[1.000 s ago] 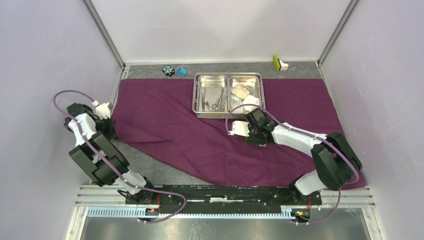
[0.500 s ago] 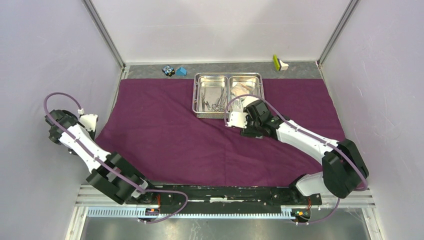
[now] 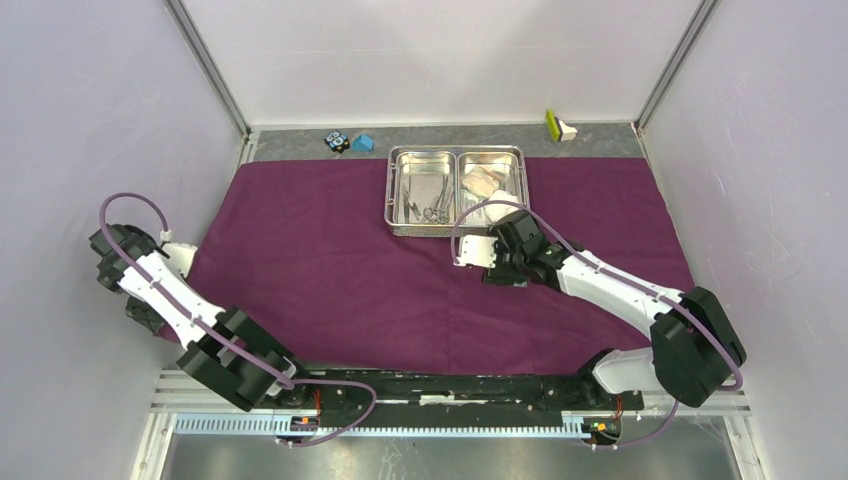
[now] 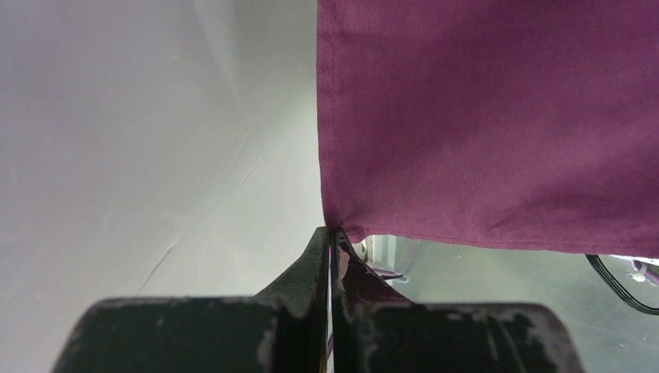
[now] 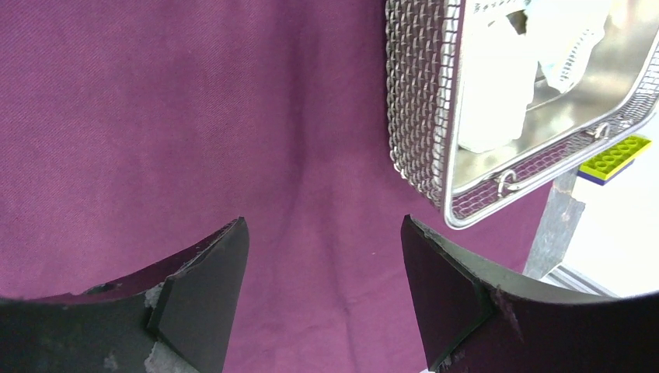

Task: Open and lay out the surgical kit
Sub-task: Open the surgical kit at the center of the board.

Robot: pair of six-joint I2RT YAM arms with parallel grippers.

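left gripper (image 4: pixel 329 241) pinching purple cloth (image 3: pixel 400 280) corner; right gripper (image 5: pixel 322 233) wide apart, empty, beside steel tray (image 5: pixel 416 116)

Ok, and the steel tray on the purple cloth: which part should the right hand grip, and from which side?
Probably the near long wall of the steel tray, approached from above on the robot's side by the open right hand. The tray looks too wide to span, but its thin upright mesh wall with a rolled rim is easy to pinch.
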